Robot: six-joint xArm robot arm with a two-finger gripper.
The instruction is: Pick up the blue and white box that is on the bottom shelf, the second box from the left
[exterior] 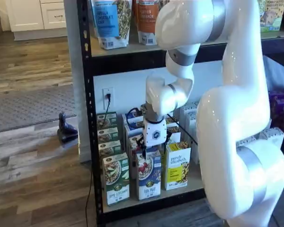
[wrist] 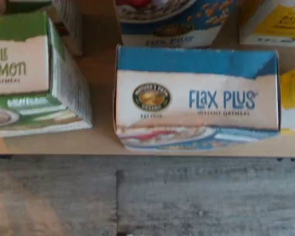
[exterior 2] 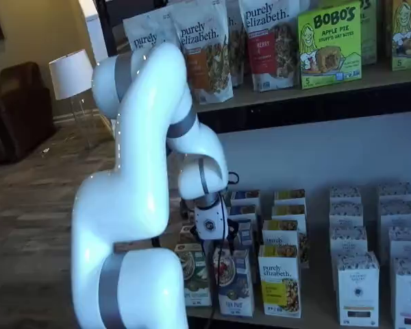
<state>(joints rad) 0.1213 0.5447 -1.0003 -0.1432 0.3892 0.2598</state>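
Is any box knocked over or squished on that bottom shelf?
Nothing stands out. The blue and white box stands upright at the front of the bottom shelf, between the green box and the yellow box, in neat rows. No dents, tears or spills show.

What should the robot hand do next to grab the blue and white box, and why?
Probably turn about a quarter turn to line up with the box's narrow side. The gripper hangs just above the blue and white box at the front of the bottom shelf, and it is not holding anything yet. The wrist view shows the box right of centre, so lining the fingers up before lowering them looks like the sensible next step.
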